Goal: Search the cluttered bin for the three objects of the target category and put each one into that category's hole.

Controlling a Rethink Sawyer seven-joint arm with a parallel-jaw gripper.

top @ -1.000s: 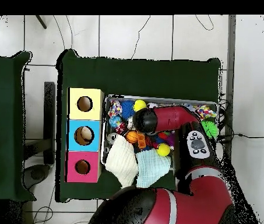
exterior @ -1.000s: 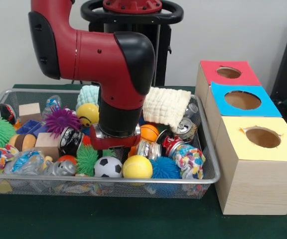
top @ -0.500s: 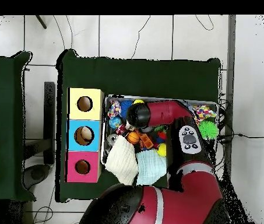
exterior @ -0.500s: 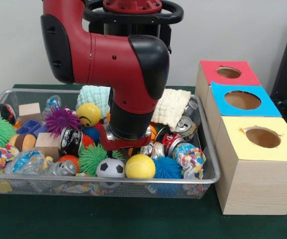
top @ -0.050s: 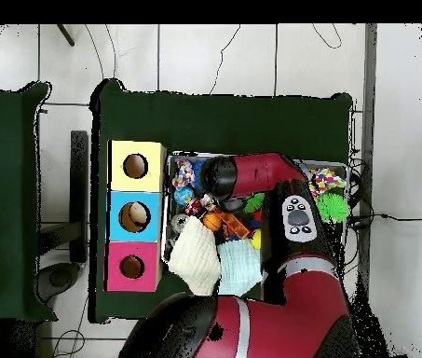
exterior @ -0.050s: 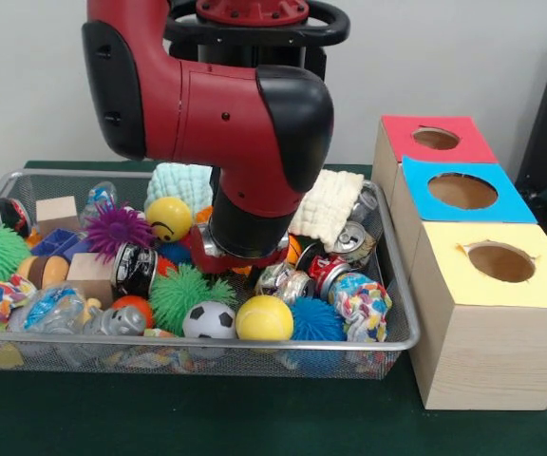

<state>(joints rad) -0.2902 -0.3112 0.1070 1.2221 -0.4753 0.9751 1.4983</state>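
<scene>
A glossy red and black arm [exterior @ -0.050s: 226, 123] reaches down into a wire mesh bin [exterior @ -0.050s: 399, 285] heaped with toys.

The gripper [exterior @ -0.050s: 245, 255] sits low among the clutter, its fingers hidden, so I cannot tell whether it is open or holding anything. Around it lie crushed metal cans [exterior @ -0.050s: 351, 239], a smooth yellow ball [exterior @ -0.050s: 263, 318], a spiky green ball [exterior @ -0.050s: 180, 294], a soccer ball [exterior @ -0.050s: 209, 321] and a waffle-textured white cloth [exterior @ -0.050s: 329, 204]. Beside the bin stand three wooden boxes [exterior @ -0.050s: 487, 323] with round holes, topped red [exterior @ -0.050s: 436, 139], blue [exterior @ -0.050s: 462, 191] and yellow [exterior @ -0.050s: 500, 262].
</scene>
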